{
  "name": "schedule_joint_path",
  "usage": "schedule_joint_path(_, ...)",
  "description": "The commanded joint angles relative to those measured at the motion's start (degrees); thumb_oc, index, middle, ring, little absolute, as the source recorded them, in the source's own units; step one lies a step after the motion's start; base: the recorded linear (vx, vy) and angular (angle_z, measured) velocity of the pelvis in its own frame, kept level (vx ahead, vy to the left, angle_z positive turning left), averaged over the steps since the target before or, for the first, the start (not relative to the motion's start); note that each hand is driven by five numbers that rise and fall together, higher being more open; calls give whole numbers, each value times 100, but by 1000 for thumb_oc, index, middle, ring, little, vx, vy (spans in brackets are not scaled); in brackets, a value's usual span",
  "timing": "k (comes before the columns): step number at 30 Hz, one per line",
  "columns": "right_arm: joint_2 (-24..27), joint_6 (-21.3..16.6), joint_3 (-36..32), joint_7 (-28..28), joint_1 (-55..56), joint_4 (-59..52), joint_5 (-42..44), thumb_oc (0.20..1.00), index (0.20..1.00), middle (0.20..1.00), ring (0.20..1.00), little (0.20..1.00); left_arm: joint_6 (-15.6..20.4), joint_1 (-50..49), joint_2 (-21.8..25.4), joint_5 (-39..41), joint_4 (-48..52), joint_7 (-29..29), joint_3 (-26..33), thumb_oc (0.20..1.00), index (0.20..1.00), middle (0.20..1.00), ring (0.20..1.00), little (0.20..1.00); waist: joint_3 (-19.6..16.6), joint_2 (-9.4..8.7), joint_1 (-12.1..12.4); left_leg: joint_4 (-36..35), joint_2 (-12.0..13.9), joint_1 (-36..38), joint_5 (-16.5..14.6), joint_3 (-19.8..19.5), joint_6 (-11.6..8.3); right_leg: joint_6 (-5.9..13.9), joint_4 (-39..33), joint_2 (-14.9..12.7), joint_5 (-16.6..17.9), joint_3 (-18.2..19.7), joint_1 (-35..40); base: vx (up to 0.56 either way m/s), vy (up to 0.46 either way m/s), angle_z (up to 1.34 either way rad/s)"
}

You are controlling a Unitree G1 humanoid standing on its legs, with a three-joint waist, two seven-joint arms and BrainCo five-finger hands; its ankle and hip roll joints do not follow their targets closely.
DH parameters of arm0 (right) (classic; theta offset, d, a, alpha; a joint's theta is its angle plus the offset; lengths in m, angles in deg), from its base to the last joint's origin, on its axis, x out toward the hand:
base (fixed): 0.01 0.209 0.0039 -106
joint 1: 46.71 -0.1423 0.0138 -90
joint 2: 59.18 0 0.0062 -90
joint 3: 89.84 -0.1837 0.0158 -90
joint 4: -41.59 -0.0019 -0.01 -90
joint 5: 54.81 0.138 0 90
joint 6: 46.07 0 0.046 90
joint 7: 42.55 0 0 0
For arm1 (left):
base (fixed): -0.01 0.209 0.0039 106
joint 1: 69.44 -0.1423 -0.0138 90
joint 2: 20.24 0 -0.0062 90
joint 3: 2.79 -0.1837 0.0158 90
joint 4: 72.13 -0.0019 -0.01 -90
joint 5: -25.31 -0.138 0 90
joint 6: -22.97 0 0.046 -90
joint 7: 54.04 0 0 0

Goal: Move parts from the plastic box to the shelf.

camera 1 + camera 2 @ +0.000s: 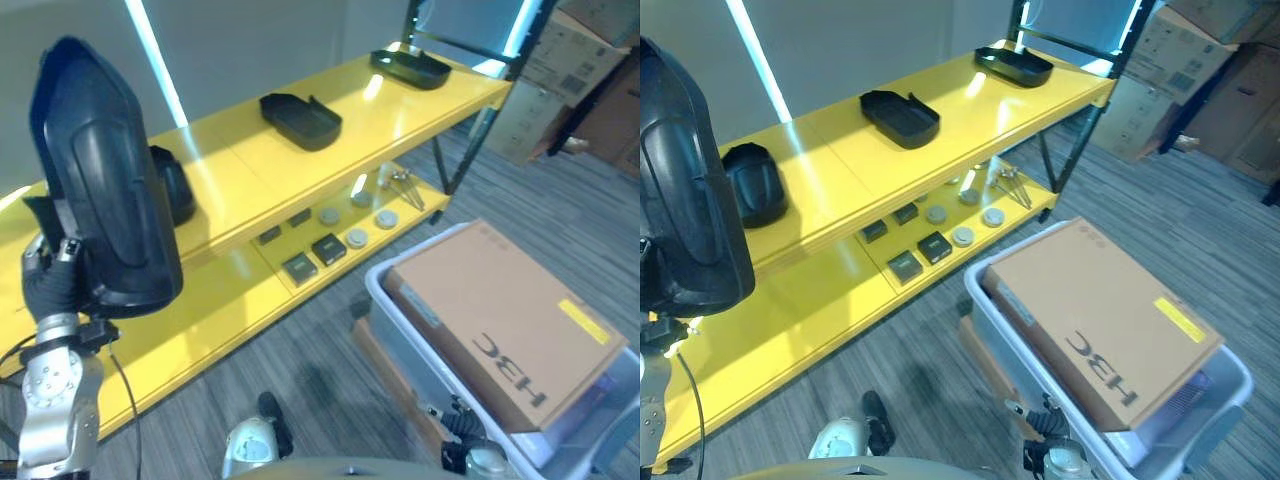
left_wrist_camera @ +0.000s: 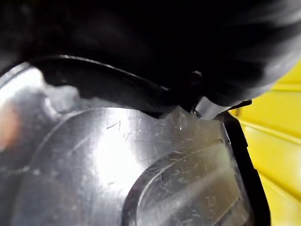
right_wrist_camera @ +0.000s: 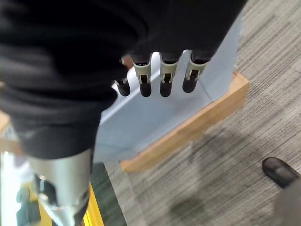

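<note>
My left hand (image 1: 48,282) is raised at the left with its fingers curled round the lower edge of a large black shell-shaped part (image 1: 100,170). It holds the part upright in front of the yellow shelf (image 1: 250,165). That same part (image 2: 141,42) looms very close in the left wrist view. The grey plastic box (image 1: 400,335) stands on the floor at the right, covered by a flat brown cardboard box (image 1: 500,320). Beside the box's wall (image 3: 155,122) my right hand (image 3: 162,75) hangs low, fingers relaxed and holding nothing.
On the upper shelf lie two black trays (image 1: 300,120) (image 1: 410,68) and a dark rounded part (image 1: 172,185). Small dark blocks (image 1: 325,248) and grey discs (image 1: 357,238) sit on the lower shelf. A wooden base (image 3: 197,127) lies under the box. Cardboard cartons (image 1: 560,70) are stacked at the back right.
</note>
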Motion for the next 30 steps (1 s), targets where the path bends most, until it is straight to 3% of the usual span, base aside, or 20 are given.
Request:
schedule_joint_path(1,-94,498,264,17,-543,827,-686,1000,1000,1000,1000,1000,316,626,343,-297,255,324,209,200,200,200,200,200,-44,-433,37,46,534,397,-36,-125,-1165,95,-948,189,770,294,-658,-29,167,122)
schedule_joint_path(4,-218,314,293,131,-588,2313,-643,1000,1000,1000,1000,1000,262,627,319,-356,264,207,201,200,200,200,200,200,-41,-340,127,-221,427,475,-26,-48,-1170,70,-969,228,694,207,-546,73,220,113)
schedule_joint_path(6,-382,282,241,277,-706,3076,-797,1000,1000,1000,1000,1000,249,556,331,-407,243,86,214,200,200,200,200,200,-66,-287,263,-383,211,555,-197,-200,-1029,105,-948,185,664,209,-460,159,341,57)
schedule_joint_path(7,-461,460,258,467,-790,3376,-1023,1000,1000,1000,1000,1000,246,471,341,-405,261,7,255,200,200,200,200,200,-112,-254,386,-511,21,617,-293,-369,-923,152,-908,128,630,227,-424,146,333,90)
schedule_joint_path(10,-532,570,324,733,-811,3632,-1338,1000,1000,1000,1000,1000,221,387,344,-333,289,-60,316,200,200,200,200,200,-185,-214,523,-620,-231,682,-416,-521,-784,224,-809,28,554,222,-388,141,311,19)
schedule_joint_path(13,-593,728,371,813,-870,3721,-1042,1000,1000,1000,1000,1000,172,351,308,-271,296,-253,366,200,200,200,200,200,-267,-190,652,-667,-506,673,-555,-684,-609,289,-600,-83,408,225,-363,111,256,26)
schedule_joint_path(14,-615,704,332,810,-894,3803,-842,1000,1000,1000,1000,1000,155,379,300,-322,268,-344,354,200,200,200,200,200,-316,-173,686,-675,-632,645,-620,-755,-518,297,-372,-141,258,255,-353,173,412,25)
schedule_joint_path(17,-608,529,103,907,-865,3904,-705,1000,1000,1000,1000,1000,216,539,389,-402,98,-299,178,200,200,200,200,200,-297,-78,554,-767,-941,710,-831,-987,-203,422,1114,-518,308,602,-834,128,322,22)
schedule_joint_path(19,-592,526,56,958,-866,3902,-709,1000,1000,1000,1000,1000,238,580,427,-376,35,-251,123,200,200,200,200,200,-251,-89,468,-813,-1032,753,-878,-1048,-145,493,1468,-518,307,885,-1151,59,141,15)
schedule_joint_path(21,-571,458,5,1034,-867,3918,-683,1000,1000,1000,1000,1000,285,670,558,-261,-61,-120,-16,200,200,200,200,200,-102,-109,247,-827,-1096,831,-940,-1264,-177,513,1249,-114,411,1335,-1602,38,15,39)
schedule_joint_path(24,-566,337,39,1108,-891,3946,-723,1000,1000,1000,1000,1000,181,805,578,-247,11,-43,-136,200,200,200,200,200,61,-180,79,-813,-1153,1018,-1075,-1512,-266,512,238,194,807,1613,-1861,51,-89,48)
schedule_joint_path(25,-575,330,47,1093,-890,3941,-712,1000,1000,1000,1000,1000,193,806,567,-258,13,-36,-158,200,200,200,200,200,84,-180,55,-782,-1158,1027,-1107,-1552,-252,540,195,228,903,1672,-1895,114,-101,65)
schedule_joint_path(26,-634,321,118,1083,-808,3829,-869,1000,1000,1000,1000,1000,270,647,441,-308,143,-28,-232,200,200,200,200,200,182,-214,24,-845,-1139,1200,-1199,-1502,-213,692,24,80,1316,1689,-1987,143,-119,51)
schedule_joint_path(30,-591,118,149,1081,-827,4094,-724,1000,1000,1000,1000,1000,-46,740,352,-279,252,-70,-377,200,200,200,200,200,98,-286,70,-898,-1077,1225,-1144,-1537,-379,599,-792,251,1341,1600,-1577,119,-127,29)
